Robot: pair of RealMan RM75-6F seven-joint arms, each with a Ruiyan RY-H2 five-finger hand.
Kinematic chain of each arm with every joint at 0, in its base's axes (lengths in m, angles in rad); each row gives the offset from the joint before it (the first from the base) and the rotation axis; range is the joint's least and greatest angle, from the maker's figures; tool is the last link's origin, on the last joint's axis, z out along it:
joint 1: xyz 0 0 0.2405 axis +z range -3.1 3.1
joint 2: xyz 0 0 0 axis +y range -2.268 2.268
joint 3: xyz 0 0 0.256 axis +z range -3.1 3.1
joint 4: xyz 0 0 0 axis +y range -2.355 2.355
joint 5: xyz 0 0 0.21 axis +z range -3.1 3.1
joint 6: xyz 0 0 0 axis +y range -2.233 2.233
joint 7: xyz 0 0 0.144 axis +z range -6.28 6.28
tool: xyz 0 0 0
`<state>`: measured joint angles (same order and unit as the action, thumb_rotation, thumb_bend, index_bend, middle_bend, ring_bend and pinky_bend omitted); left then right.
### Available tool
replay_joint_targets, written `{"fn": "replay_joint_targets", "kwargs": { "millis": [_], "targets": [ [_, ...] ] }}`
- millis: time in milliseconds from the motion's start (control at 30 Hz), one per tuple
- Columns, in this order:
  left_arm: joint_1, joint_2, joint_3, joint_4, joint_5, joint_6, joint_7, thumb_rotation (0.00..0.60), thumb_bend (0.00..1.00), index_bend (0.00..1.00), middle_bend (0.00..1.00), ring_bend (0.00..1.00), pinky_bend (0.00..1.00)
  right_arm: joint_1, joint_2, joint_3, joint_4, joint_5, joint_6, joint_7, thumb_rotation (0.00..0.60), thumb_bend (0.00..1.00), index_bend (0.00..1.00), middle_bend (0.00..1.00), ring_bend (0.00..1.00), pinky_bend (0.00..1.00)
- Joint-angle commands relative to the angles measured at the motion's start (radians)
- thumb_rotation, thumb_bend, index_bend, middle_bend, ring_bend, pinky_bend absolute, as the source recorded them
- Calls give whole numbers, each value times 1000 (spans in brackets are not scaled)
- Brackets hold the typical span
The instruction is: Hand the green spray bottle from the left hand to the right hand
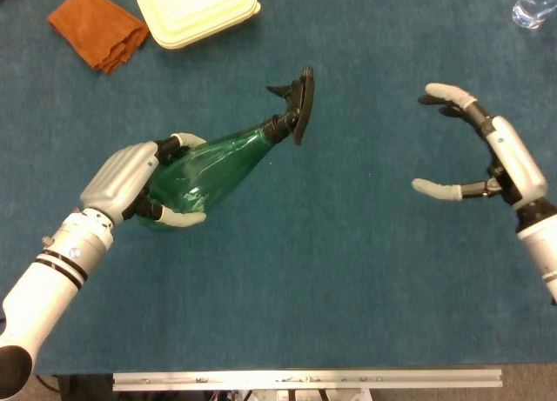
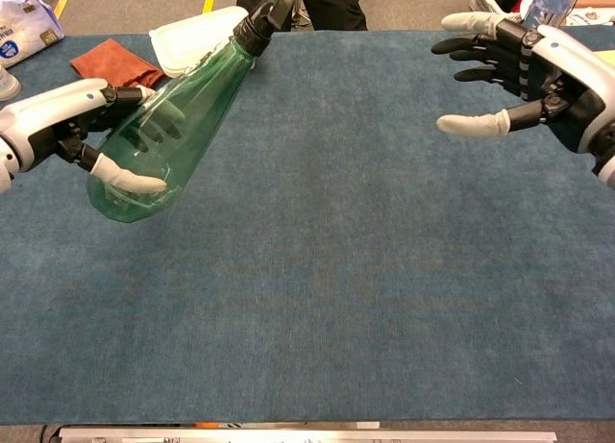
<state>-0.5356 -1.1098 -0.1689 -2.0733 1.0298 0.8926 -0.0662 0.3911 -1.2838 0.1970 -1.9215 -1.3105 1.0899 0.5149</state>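
Over the left half of the blue table (image 1: 348, 270), the green spray bottle (image 1: 209, 170) is held by the left hand (image 1: 130, 179), fingers wrapped around the wide base end. The bottle is tilted, with its black trigger head (image 1: 294, 107) pointed up and toward the table's middle. In the chest view the bottle (image 2: 168, 135) is seen raised off the surface, neck angled toward the far edge; whether the base touches the table cannot be told from the head view.

On the right side, the right hand (image 1: 487, 153) is held with fingers spread apart and nothing in it, palm turned toward the bottle. It is well apart from the trigger head; no contact is shown. Same state is seen in the chest view (image 2: 524, 73): thumb low, other fingers above, a wide gap between them.

At the far-left edge, an orange cloth (image 1: 96, 27) is laid flat, with a pale yellow lidded container (image 1: 196, 11) just beside it. A clear plastic bottle (image 1: 533, 5) is seen at the far-right corner. In the chest view a yellow sponge (image 2: 598, 76) is partly visible at the right edge, near the right hand.
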Motion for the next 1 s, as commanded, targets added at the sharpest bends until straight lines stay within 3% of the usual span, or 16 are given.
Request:
{"fn": "replay_joint_targets", "kwargs": {
  "millis": [33,433,1000],
  "targets": [
    [-10,-14,-12,-10,-22,18,-1,600,174,444,423,354,585,30,-54,35,-28,81,-32,20,600,42,142,193,97,129],
    [-33,-90,-15,-23,-77,86,47,600,174,440,423,354,585,137,-273,122,-34,282,-43,-94,600,27,118,172,77,83],
    [-46,-127,-14,-32,-119,103,47,600,173,440,423,354,584,218,-414,227,-54,430,-11,-160,600,0,87,149,55,49]
  ]
}}
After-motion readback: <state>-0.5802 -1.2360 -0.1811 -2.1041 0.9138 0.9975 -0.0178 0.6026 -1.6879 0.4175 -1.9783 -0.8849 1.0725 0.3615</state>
